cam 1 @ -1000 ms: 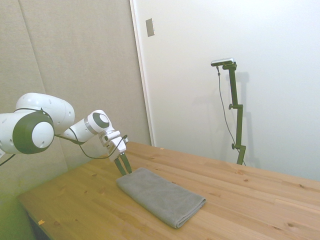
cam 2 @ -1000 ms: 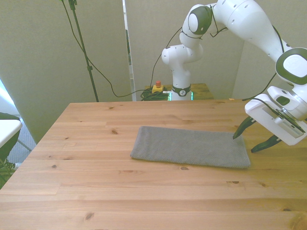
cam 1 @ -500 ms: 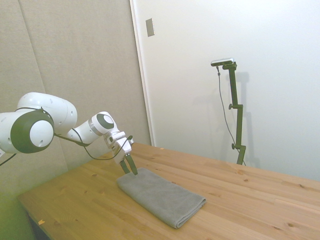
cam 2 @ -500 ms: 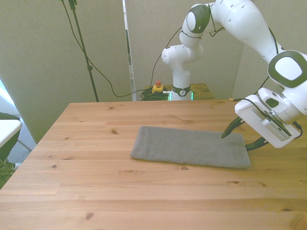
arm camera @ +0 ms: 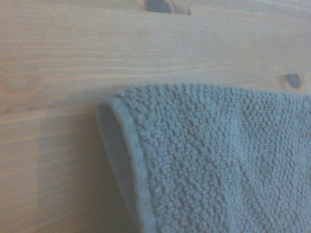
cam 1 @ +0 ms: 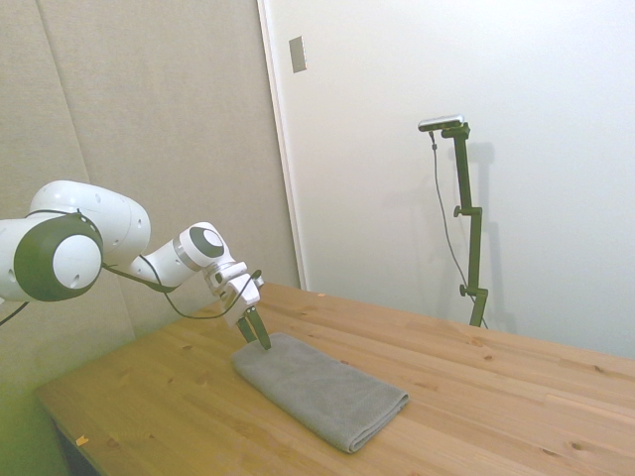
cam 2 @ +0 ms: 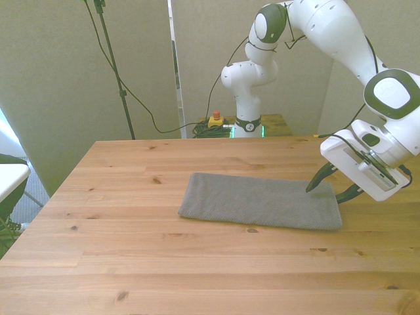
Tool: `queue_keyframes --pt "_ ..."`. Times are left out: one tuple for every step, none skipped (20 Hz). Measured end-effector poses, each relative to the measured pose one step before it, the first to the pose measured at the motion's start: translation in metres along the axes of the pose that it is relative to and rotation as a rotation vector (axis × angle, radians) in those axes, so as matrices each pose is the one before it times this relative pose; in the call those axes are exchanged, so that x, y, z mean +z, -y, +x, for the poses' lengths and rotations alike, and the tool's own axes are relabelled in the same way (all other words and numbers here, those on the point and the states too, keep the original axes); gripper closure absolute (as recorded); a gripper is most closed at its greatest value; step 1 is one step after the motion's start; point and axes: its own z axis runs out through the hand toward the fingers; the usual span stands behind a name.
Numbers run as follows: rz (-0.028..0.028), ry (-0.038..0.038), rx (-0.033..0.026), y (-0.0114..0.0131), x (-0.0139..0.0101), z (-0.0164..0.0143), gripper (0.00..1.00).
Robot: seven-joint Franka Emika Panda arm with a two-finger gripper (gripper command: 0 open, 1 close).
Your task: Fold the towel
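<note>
The grey towel (cam 2: 259, 201) lies flat on the wooden table (cam 2: 131, 262) as a long folded rectangle, its long side running across the front view. My gripper (cam 2: 323, 194) hovers low over the towel's short end at the front view's right, open. One fingertip (cam 2: 308, 189) is above the cloth near its far corner, the other just past the towel's edge. From the side, the gripper (cam 1: 258, 341) stands at the far-left end of the towel (cam 1: 322, 392). The wrist view shows a towel corner (arm camera: 204, 160) with its hemmed, layered edge on bare wood (arm camera: 73, 73).
A yellow box with a red button (cam 2: 215, 119) and cables sit behind the table's far edge. Bare wood surrounds the towel on all sides. The table's right edge in the front view lies close to the gripper.
The gripper has moved in from beyond the towel's end toward its far corner. It stays open. The towel has not moved.
</note>
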Motion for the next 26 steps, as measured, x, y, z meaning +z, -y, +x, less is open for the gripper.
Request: queue_keyframes --pt "0.00004 0.00054 0.00078 -0.00007 0.00056 0.00061 1.0" --pt "0.00203 0.00063 0.0005 -0.00005 0.00046 0.00054 1.0" --pt "0.00398 0.00067 0.00022 -0.00009 0.00016 0.0004 1.0" --pt "0.00435 0.00063 -0.00022 -0.00063 0.00013 0.00031 1.0" --pt "0.00266 0.00041 -0.00021 -0.00098 0.00003 0.00033 1.0" --pt "0.00304 0.00037 -0.00055 -0.00116 0.0 0.00018 1.0" --pt "0.00257 0.00036 -0.00006 -0.00075 -0.00004 0.00029 1.0" --pt "0.00287 0.00025 -0.0001 -0.00065 -0.00025 0.00022 1.0" --pt "0.00191 0.0001 -0.00018 -0.00074 -0.0003 0.00015 1.0" --pt "0.00064 -0.0001 -0.00023 -0.00097 -0.0004 0.0001 1.0" --pt "0.00093 -0.00015 0.00037 -0.0011 -0.00076 0.00044 1.0" --pt "0.00097 -0.0001 0.00102 -0.00109 -0.00088 0.00078 1.0" --pt "0.0007 0.00007 0.00133 -0.00102 -0.00068 0.00099 1.0" --pt "0.00049 0.00015 0.00138 -0.00081 -0.00046 0.00098 1.0" --pt "0.00094 0.00014 0.00154 -0.00055 -0.00058 0.001 1.0" --pt "0.00138 0.0001 0.00176 -0.0006 -0.00084 0.00112 1.0" --pt "0.00212 0.00002 0.00211 -0.00088 -0.00132 0.00136 1.0" --pt "0.00429 -0.00011 0.00249 -0.00139 -0.00228 0.00185 1.0" --pt "0.00585 -0.0001 0.00343 -0.00232 -0.00309 0.00253 1.0" --pt "0.00804 -0.0001 0.00309 -0.00303 -0.00341 0.00252 1.0" --pt "0.01008 -0.00011 0.00321 -0.00389 -0.0043 0.00303 1.0" --pt "0.00972 0.00016 0.00352 -0.00442 -0.00468 0.00365 1.0" --pt "0.00933 0.00026 0.00387 -0.00552 -0.00521 0.00436 1.0" --pt "0.00902 0.00083 0.00606 -0.0059 -0.00505 0.00551 1.0" --pt "0.01258 0.00163 0.00726 -0.00725 -0.00587 0.0071 1.0" --pt "0.01233 0.00244 0.00772 -0.00757 -0.00529 0.00789 1.0"
